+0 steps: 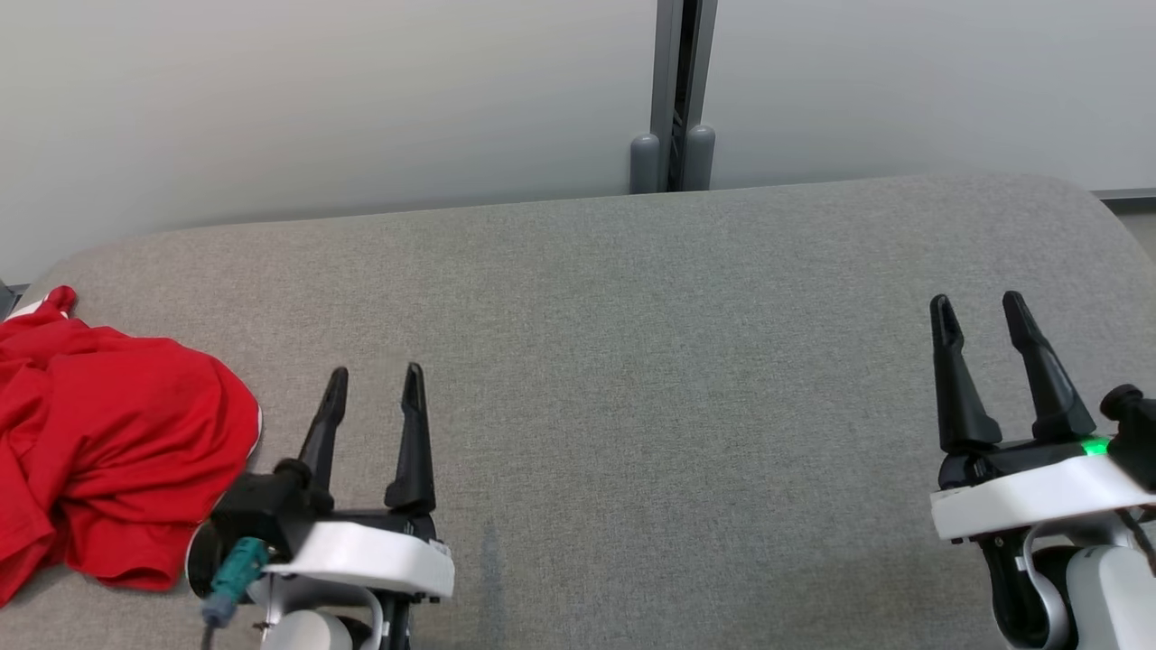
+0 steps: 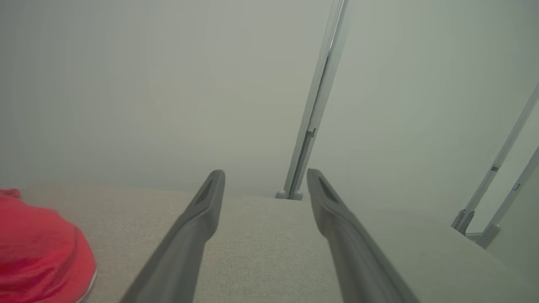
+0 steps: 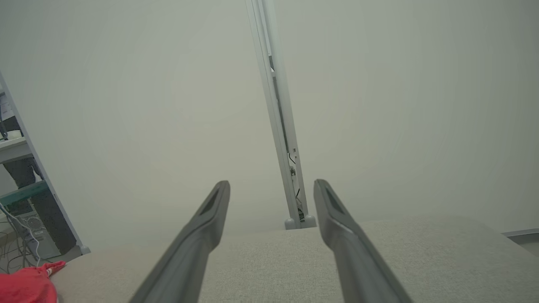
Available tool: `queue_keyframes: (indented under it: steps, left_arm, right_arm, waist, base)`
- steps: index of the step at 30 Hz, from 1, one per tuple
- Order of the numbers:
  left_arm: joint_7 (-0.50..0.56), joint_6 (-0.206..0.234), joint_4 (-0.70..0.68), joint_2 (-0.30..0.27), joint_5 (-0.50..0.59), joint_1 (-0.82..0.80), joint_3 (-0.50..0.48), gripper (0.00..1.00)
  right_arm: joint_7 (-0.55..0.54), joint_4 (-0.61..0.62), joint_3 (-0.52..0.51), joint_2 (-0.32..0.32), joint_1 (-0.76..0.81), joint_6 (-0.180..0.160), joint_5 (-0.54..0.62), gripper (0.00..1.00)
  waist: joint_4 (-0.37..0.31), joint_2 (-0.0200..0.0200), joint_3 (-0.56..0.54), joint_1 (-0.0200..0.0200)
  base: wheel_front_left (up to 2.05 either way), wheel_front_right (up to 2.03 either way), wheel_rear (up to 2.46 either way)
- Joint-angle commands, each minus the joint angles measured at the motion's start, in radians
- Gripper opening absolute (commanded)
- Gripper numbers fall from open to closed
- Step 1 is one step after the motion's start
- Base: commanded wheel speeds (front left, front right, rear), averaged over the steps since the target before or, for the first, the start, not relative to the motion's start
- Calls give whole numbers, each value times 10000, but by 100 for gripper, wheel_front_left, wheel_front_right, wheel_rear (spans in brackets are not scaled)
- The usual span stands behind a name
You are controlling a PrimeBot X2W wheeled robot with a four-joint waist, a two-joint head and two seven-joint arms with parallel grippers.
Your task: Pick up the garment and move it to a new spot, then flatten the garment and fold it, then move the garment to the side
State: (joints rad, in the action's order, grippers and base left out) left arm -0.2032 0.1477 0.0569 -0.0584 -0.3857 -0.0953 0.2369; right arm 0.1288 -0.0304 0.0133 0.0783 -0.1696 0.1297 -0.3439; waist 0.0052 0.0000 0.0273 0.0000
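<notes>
**Q:** Near field, head view: what do the grippers hold?

**A:** Nothing. The left gripper (image 1: 376, 368) at seven o'clock and the right gripper (image 1: 977, 298) at four o'clock both have their fingers (image 1: 415, 433) spread moderately apart. They point to twelve o'clock, with bare cloth showing between them.

**Q:** Where is the garment?

**A:** The red garment (image 1: 108, 433) lies crumpled in a heap at the table (image 1: 632, 361) edge, at nine o'clock from the left gripper. It is just beside the gripper's wrist but does not touch the fingers. It is well apart from the right gripper.

**Q:** What step is in hand, and how is it done well?

**A:** Judged from the layout, the first pick-up has not begun. The left arm is the natural choice. It should turn the fingers toward nine o'clock, come down on a raised fold near the top of the heap rather than its flat skirt, and close on one bunch of cloth. It should lift high enough for the hem to clear the table before carrying the garment toward the open middle at three o'clock.

**Q:** What is the risk?

**A:** A shallow pinch may slip, and part of the heap overhangs the edge.

**Q:** Far field?

**A:** A pale wall (image 1: 316, 90) with a grey post (image 1: 684, 90) at twelve o'clock
</notes>
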Motion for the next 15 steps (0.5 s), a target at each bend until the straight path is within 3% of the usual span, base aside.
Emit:
queue_keyframes:
  steps: [1,9,15]
  left_arm:
    - [-87,320,113,-130,486,23,190,100]
    - [-187,1079,137,-266,1055,124,610,100]
    - [-274,1209,255,-298,1250,218,771,100]
  right_arm:
    - [183,-35,99,11,90,14,390,100]
    - [404,-347,170,-150,250,15,1012,100]
    - [586,-660,290,-221,361,15,1465,100]
  waist:
    - [-14,0,-29,0]
    - [-60,0,-36,0]
    - [-62,0,-27,0]
  base:
    - [0,0,0]
    - [0,0,0]
    - [0,0,0]
